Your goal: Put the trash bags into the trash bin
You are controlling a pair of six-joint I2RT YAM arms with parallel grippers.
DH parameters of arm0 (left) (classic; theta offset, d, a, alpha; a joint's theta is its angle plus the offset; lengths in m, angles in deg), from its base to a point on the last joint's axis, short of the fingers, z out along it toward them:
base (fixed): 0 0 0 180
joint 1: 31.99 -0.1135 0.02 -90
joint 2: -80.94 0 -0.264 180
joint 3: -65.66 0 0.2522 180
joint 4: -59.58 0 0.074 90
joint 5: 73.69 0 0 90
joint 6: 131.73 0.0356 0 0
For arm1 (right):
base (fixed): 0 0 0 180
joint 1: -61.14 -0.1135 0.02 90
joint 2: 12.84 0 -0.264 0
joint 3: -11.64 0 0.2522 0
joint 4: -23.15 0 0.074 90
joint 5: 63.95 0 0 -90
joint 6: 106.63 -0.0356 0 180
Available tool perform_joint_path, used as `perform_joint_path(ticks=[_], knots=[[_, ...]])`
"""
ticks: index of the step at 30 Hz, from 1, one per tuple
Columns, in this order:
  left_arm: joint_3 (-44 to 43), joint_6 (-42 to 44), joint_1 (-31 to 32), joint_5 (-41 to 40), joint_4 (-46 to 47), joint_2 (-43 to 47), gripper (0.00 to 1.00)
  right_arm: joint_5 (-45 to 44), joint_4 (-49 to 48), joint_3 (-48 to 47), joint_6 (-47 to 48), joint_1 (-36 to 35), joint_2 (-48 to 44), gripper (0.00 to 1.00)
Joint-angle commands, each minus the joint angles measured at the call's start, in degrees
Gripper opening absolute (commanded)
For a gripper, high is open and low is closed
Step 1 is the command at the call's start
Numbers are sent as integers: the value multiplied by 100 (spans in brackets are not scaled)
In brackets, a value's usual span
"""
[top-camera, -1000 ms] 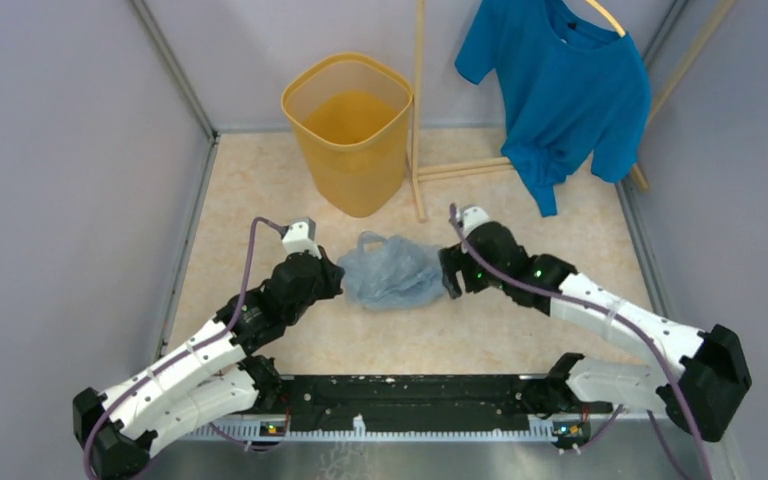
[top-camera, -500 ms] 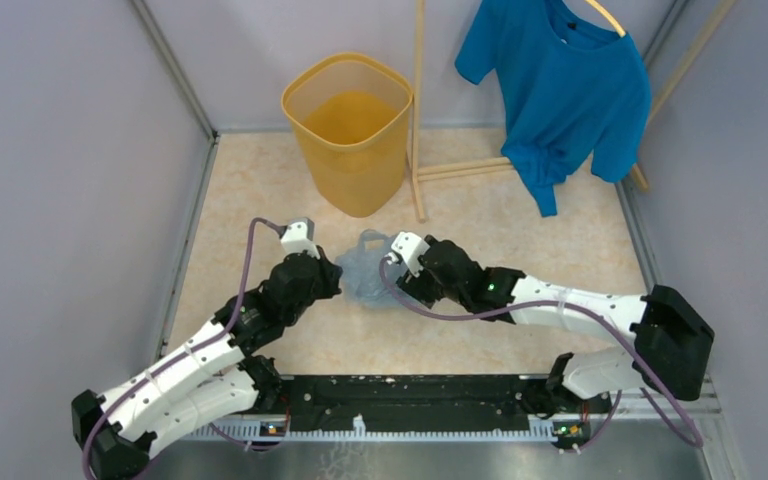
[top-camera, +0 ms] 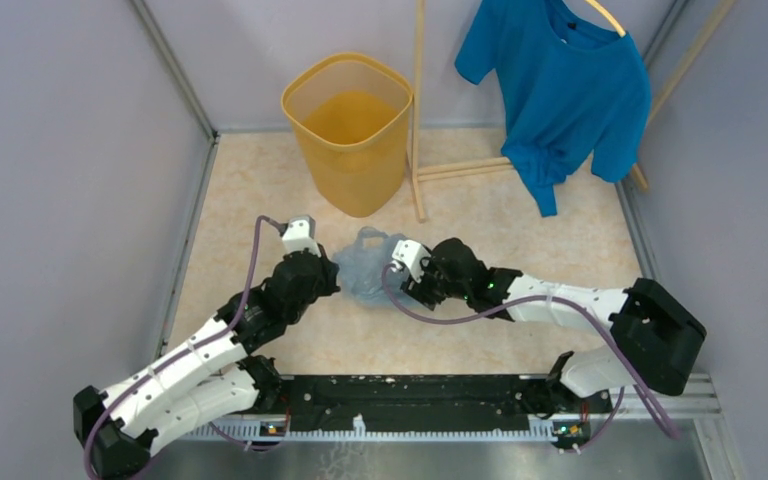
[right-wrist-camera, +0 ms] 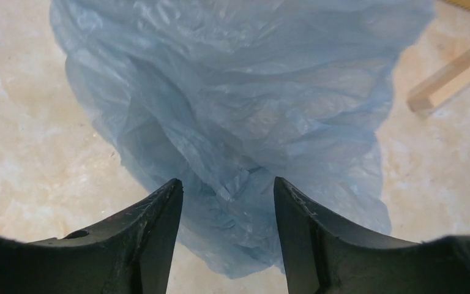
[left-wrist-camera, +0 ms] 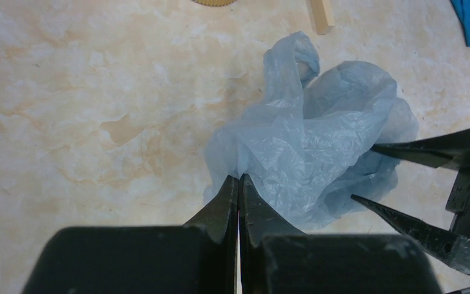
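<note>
The right fingers (right-wrist-camera: 159, 214) have swung in, open astride the trash bag (left-wrist-camera: 318, 147) lying on the table (top-camera: 480, 220) short of the trash bin (top-camera: 350, 130); the left fingers (left-wrist-camera: 223, 205), shut on one thin edge, could lose the slippery film.

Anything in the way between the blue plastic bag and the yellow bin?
Nothing visible does. Only bare marbled tabletop lies between the crumpled pale blue plastic bag and the tall yellow-orange plastic bin; the wooden post stands beside the bin, off that path.

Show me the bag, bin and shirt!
Crinkly pale blue plastic bag (left-wrist-camera: 318, 141), left wrist view, middle.
Tall yellow-orange plastic bin (top-camera: 355, 170), top external view, front wall.
Bright blue T-shirt (top-camera: 560, 85), top external view, chest.
</note>
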Motion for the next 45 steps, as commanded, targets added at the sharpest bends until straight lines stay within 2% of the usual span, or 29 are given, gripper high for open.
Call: perform_joint_path(ticks=[1, 4, 7, 9, 10, 14, 17, 21, 23, 24, 27, 29, 32, 35, 38, 41, 45], knots=[[-315, 22, -17, -351, 187, -98, 0, 460, -202, 114, -177, -9, 39, 54], [-345, -184, -23, -436, 64, -168, 0, 282, -308, 192, -325, -22, 20, 45], [-348, -404, -31, -572, -79, -180, 0, -58, -239, 141, -539, -178, -139, 22], [-388, -595, -41, -737, -258, -173, 0, -218, -206, 192, -682, -266, -393, 11], [-415, -703, -45, -834, -365, -167, 0, -226, -165, 219, -778, -299, -536, 2], [-577, -1165, -56, -1310, -804, -102, 0, -134, -261, 476, -1570, -326, -1467, 0], [-632, -1485, -63, -1572, -1082, -64, 0, -239, -506, 726, -2631, -291, -2191, 0], [-604, -1243, -69, -1320, -914, -90, 10, -4, -862, 966, -3568, -10, -2709, 0], [-659, -991, -77, -1101, -883, -124, 25, 53, -676, 843, -3794, 82, -2665, 0], [-713, -813, -76, -971, -867, -123, 38, 24, -551, 734, -3884, 109, -2599, 0], [-824, -182, -76, -466, -824, 34, 76, -79, -233, 416, -4226, 195, -2382, 0], [-821, 207, -78, -118, -738, 292, 97, -82, -125, 242, -4492, 289, -2227, 0], [-720, 870, -75, 941, -312, 789, 98, -258, 185, -40, -5211, 733, -1953, 0], [-553, 1306, -78, 2362, 291, 1011, 99, 322, 131, 30, -6044, 1408, -1748, 0], [-293, 1347, -70, 4094, 1069, 847, 98, 796, -295, 244, -6405, 1897, -1661, 0], [92, 944, -62, 5594, 2190, 396, 99, 987, -519, 365, -6603, 2107, -1696, 0], [332, 587, -5, 5998, 3202, -281, 99, 855, -590, 513, -6750, 2144, -1889, 0]])
